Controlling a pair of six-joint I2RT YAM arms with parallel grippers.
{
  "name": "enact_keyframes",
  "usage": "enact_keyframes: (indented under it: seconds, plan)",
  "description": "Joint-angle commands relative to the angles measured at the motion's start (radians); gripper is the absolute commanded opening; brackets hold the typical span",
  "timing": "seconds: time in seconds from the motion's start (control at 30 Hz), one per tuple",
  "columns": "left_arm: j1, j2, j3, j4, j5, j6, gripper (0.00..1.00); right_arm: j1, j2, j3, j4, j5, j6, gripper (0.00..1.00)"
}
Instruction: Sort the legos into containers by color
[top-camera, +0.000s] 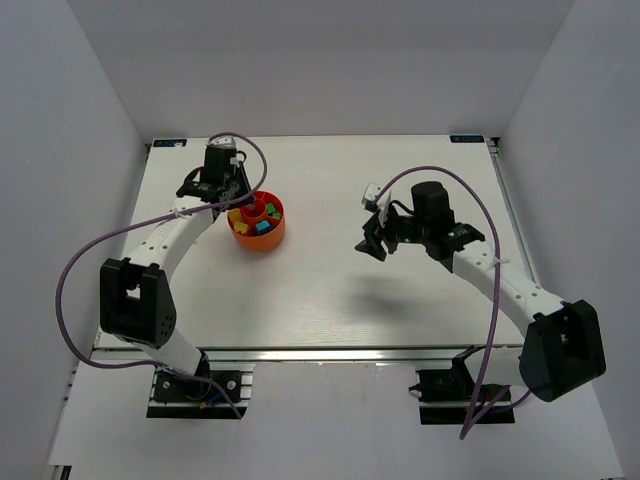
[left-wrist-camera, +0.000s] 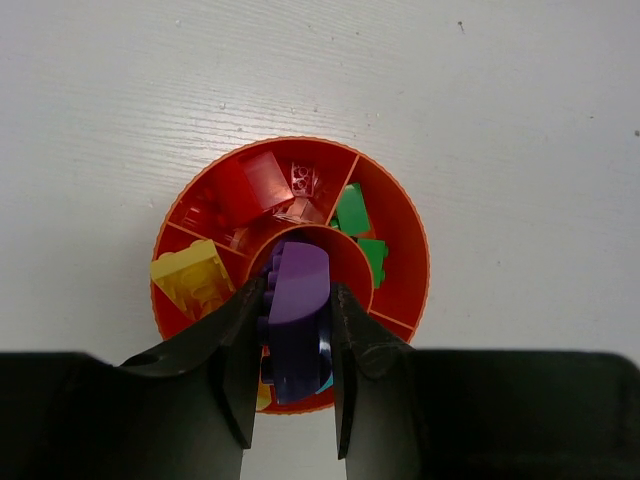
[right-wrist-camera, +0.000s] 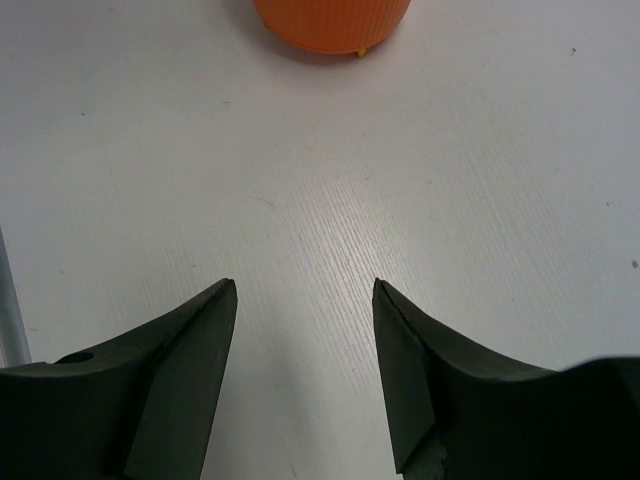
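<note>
Sorting near complete, 1 piece in hand
Left gripper (left-wrist-camera: 298, 300) is clamped on a purple lego (left-wrist-camera: 298, 278) over the central cup (left-wrist-camera: 347, 262) of the dish (left-wrist-camera: 408, 300); yellow lego (left-wrist-camera: 192, 275), red legos (left-wrist-camera: 265, 180) and green legos (left-wrist-camera: 352, 210) occupy 3 separate wedges; none visible loose on the table (top-camera: 350, 300). Right gripper (right-wrist-camera: 305, 290) spread, empty, well apart

Top external: high, behind arm bases (top-camera: 195, 385) at bottom edge, looks down over whole white table (top-camera: 330, 290); farthest view. Left wrist: close, straight down onto orange dish (left-wrist-camera: 405, 275), filling mid-frame. Right wrist: low, oblique across table; dish wall cut by top edge. Dish shared by all three views; table too.
</note>
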Motion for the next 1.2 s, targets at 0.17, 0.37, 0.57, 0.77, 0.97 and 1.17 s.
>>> enact_keyframes:
  seconds: [0.17,0.37,0.57,0.77,0.97,1.17]
  plan:
    - [0.028,0.017,0.068,0.014,0.075,0.011,0.34,-0.028,-0.036,-0.007,0.009,-0.042,0.02,0.65]
    - [0.028,0.017,0.072,-0.004,0.086,0.022,0.51,-0.043,-0.038,-0.01,0.014,-0.048,0.027,0.67]
    - [0.037,0.006,0.097,-0.032,0.083,0.032,0.56,-0.063,-0.041,-0.01,0.014,-0.057,0.033,0.69]
    - [0.037,-0.203,-0.032,0.124,0.216,0.097,0.34,-0.112,-0.061,-0.008,0.066,-0.006,0.121,0.89]
    - [0.037,-0.589,-0.441,0.467,0.542,0.16,0.72,-0.152,-0.084,-0.016,0.06,0.117,0.223,0.89]
    - [0.037,-0.73,-0.61,0.505,0.574,0.259,0.78,-0.164,-0.061,0.036,-0.044,0.24,0.256,0.89]
